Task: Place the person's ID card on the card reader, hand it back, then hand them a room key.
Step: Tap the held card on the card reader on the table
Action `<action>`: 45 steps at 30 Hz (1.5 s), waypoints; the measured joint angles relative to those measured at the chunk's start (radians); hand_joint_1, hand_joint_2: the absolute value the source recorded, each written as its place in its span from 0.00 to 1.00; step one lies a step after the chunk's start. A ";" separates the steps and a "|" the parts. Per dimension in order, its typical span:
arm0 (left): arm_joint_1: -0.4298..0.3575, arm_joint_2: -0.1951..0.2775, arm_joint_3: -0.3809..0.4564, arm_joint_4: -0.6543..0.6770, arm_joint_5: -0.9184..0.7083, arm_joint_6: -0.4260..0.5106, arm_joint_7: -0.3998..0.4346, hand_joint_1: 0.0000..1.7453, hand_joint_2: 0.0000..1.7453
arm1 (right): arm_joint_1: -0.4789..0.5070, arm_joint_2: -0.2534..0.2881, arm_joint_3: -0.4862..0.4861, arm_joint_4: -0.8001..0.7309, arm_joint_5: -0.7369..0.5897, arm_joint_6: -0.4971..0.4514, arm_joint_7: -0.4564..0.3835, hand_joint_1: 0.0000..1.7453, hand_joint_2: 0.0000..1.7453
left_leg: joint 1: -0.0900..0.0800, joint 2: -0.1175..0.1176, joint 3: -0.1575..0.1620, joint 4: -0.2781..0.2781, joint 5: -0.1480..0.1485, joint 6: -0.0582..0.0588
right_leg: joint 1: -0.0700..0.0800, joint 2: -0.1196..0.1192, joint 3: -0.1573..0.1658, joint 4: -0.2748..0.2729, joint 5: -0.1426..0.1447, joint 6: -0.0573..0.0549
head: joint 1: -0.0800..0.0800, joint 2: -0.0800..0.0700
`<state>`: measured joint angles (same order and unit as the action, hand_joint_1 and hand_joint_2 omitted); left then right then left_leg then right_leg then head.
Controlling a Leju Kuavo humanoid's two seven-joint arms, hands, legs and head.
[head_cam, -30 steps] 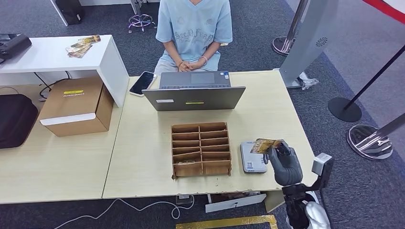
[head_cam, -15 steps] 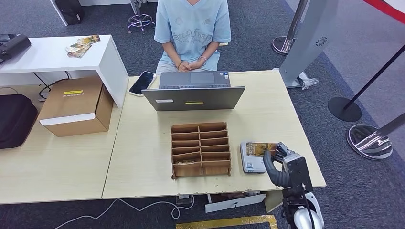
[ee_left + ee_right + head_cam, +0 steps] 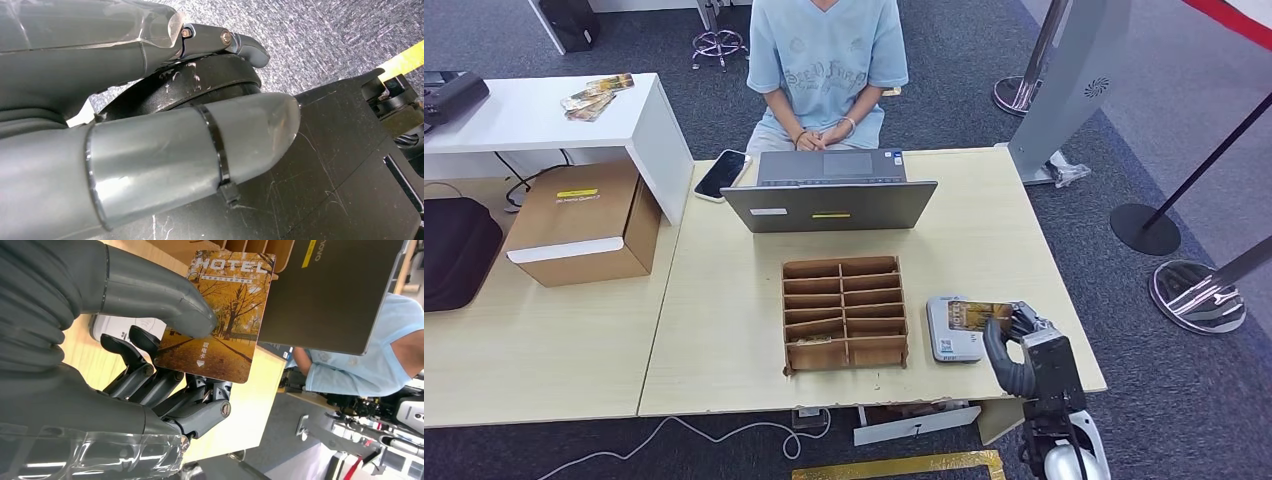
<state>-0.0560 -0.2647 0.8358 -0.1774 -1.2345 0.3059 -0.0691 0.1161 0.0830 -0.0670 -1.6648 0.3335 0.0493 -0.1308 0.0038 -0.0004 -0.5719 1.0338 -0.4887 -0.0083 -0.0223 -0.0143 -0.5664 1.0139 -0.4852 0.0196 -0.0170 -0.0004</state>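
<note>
Item: hotel key card (image 3: 977, 314), now held over the card reader (image 3: 951, 329) near the table's (image 3: 724, 330) front right corner. Your right hand (image 3: 1014, 345) has been lowering it and is still pinching it; the left hand (image 3: 150, 150) is hanging, open and empty.

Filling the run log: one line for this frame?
step: card above reader | right hand: holds card over reader | left hand: idle, empty

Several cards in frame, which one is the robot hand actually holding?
The autumn-scene card printed HOTEL, pinched by the right robot hand over the white card reader. The other cards lie loose on the white side table, far left.
</note>
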 joint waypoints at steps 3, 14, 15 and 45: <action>0.000 0.000 0.000 0.000 -0.003 0.000 -0.001 0.00 0.00 | 0.003 0.001 0.000 -0.012 0.060 -0.033 -0.021 1.00 1.00 | 0.000 0.000 0.000 0.000 0.000 0.000 | 0.000 0.000 0.000 0.000 0.000 0.000 | 0.000 0.000; 0.000 0.000 0.000 0.001 -0.016 0.000 -0.018 0.00 0.00 | -0.034 -0.038 0.009 -0.026 0.379 -0.014 -0.001 1.00 1.00 | 0.000 0.000 0.000 0.000 0.000 0.000 | 0.000 0.000 0.000 0.000 0.000 0.000 | 0.000 0.000; 0.000 0.000 0.000 0.001 -0.016 0.000 -0.019 0.00 0.00 | -0.042 -0.046 0.009 -0.026 0.396 -0.008 0.001 1.00 1.00 | 0.000 0.000 0.000 0.000 0.000 0.000 | 0.000 0.000 0.000 0.000 0.000 0.000 | 0.000 0.000; -0.001 0.004 -0.002 0.002 -0.031 0.000 -0.029 0.00 0.00 | -1.019 -0.613 0.514 0.639 0.258 0.701 -0.102 1.00 1.00 | -0.001 0.000 -0.005 0.003 0.004 0.004 | 0.000 0.000 -0.004 0.001 0.006 0.002 | 0.000 0.000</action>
<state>-0.0573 -0.2611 0.8339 -0.1750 -1.2655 0.3061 -0.0986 -0.9034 -0.5300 0.4470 -1.0263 0.5913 0.7501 -0.2329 0.0030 0.0000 -0.5771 1.0366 -0.4843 -0.0041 -0.0227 -0.0141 -0.5701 1.0145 -0.4792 0.0219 -0.0175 -0.0004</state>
